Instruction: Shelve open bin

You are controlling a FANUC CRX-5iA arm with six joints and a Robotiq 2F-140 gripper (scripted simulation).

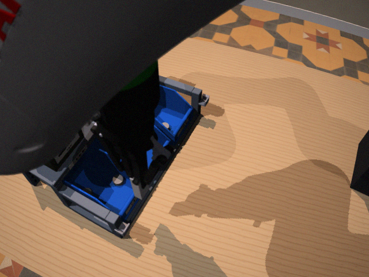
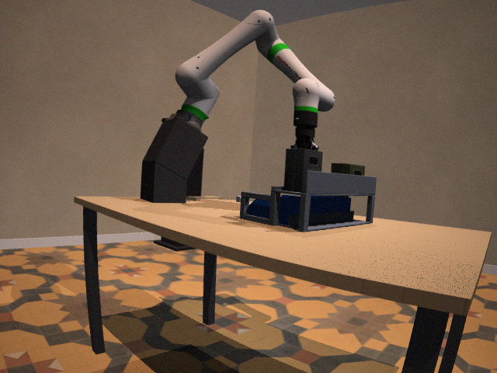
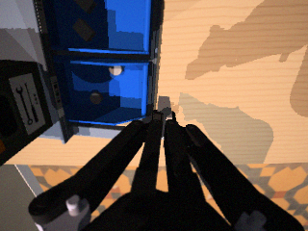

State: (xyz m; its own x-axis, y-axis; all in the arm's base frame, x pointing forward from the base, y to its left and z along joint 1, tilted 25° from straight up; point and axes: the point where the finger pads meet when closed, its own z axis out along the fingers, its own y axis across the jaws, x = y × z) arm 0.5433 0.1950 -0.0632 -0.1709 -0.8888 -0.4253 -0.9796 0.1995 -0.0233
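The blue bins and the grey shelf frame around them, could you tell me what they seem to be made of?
The blue bins look like moulded plastic: uniform saturated colour, smooth walls, soft sheen. The grey shelf frame looks like painted metal or matt plastic: flat grey square bars, no grain; the look leaves that open.
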